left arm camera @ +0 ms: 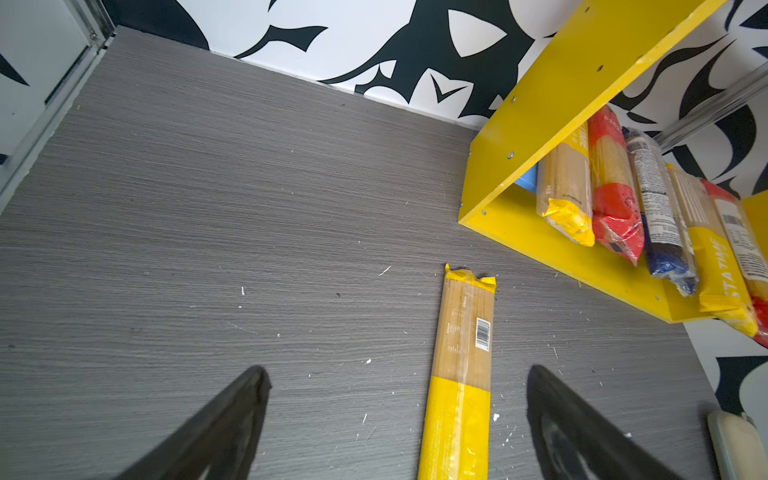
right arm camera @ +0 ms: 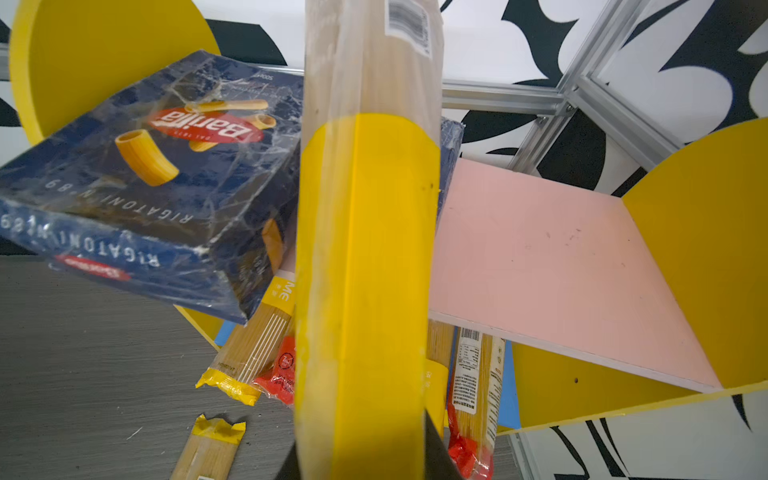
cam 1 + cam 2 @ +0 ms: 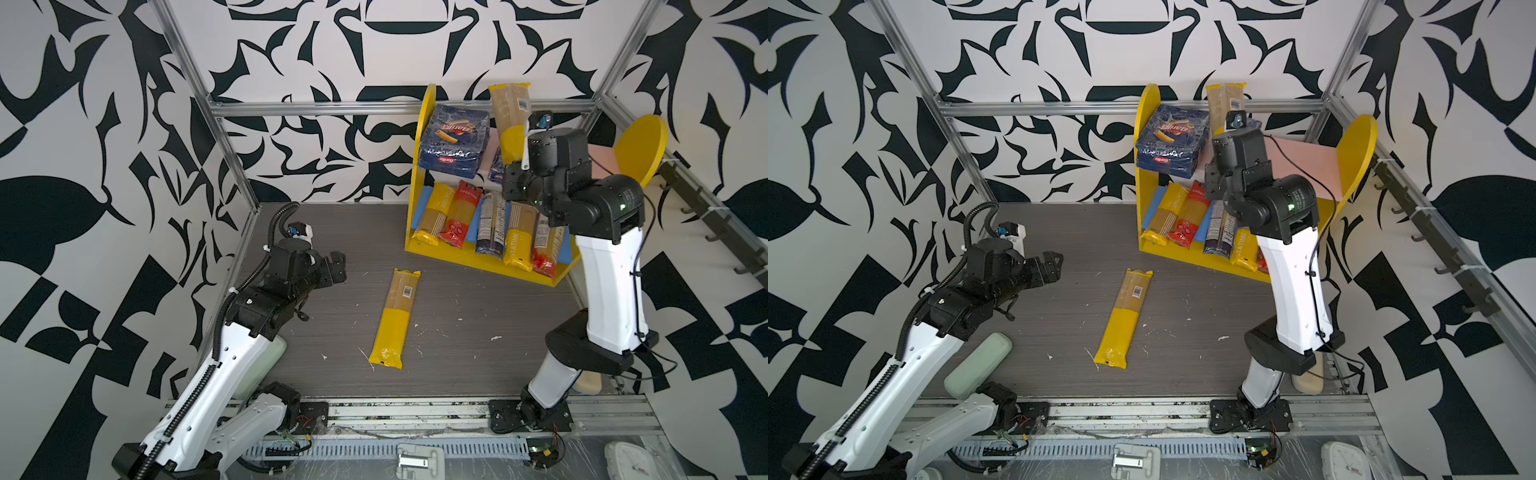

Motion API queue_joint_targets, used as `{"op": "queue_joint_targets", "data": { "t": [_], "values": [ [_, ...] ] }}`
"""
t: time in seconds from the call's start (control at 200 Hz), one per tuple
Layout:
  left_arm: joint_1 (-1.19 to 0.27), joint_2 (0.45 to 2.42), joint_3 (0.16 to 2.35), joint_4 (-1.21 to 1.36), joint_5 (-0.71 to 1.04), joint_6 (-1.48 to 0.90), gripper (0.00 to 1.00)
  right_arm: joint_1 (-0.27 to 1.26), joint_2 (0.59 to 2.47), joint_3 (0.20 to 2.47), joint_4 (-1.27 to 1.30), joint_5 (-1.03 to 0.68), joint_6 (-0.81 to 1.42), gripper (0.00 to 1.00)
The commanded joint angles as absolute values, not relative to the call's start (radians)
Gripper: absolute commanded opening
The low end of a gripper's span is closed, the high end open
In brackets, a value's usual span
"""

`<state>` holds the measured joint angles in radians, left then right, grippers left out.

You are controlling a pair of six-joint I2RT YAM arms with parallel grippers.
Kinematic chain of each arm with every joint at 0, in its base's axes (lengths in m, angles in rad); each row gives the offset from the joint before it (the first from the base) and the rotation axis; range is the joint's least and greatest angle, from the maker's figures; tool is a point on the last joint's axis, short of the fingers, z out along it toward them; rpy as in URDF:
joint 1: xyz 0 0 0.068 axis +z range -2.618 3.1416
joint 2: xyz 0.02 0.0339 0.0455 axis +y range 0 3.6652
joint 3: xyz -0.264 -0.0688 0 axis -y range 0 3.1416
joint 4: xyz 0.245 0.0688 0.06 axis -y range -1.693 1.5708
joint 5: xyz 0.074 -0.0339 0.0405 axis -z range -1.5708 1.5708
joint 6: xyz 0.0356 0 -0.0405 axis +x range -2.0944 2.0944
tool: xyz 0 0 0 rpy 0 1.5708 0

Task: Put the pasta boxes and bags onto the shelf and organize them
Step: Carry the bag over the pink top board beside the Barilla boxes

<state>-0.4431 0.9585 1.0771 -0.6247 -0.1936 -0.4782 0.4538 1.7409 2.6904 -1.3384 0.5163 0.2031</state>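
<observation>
Left gripper sits nearest on the left, high over the grey table, jaws spread wide and empty. Right of it, mid-table, one loose bag lies flat, yellow end toward the near side, clear end pointing at the shelf, not touching it. Shelf stands far right by the wall. A row of five bags sits on its blue lower board: yellow, red, dark blue, yellow, red, with near ends sticking out over the yellow base. On the pink upper board, the rigatoni box lies at the left end. A second dark blue pack just right of it is mostly hidden. Right gripper is clamped on the yellow end of another bag, held upright just right of the rigatoni box. Whether it touches the board, cannot tell.
</observation>
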Motion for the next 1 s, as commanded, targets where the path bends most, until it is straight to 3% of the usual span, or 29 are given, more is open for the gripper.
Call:
{"op": "queue_joint_targets", "data": {
  "t": [0.0, 0.6, 0.995],
  "values": [
    [-0.440, 0.979, 1.112, -0.625, -0.178, -0.477, 0.99, 0.389, 1.653, 2.728, -1.159, 0.468, 0.239, 0.00],
    [-0.439, 1.014, 1.129, -0.608, -0.173, -0.479, 0.99, 0.097, 1.720, 2.718, -1.137, 0.341, 0.291, 0.00],
    [-0.439, 1.023, 1.120, -0.597, -0.183, -0.466, 0.99, 0.045, 1.779, 2.658, -1.106, 0.313, 0.304, 0.00]
  ]
}}
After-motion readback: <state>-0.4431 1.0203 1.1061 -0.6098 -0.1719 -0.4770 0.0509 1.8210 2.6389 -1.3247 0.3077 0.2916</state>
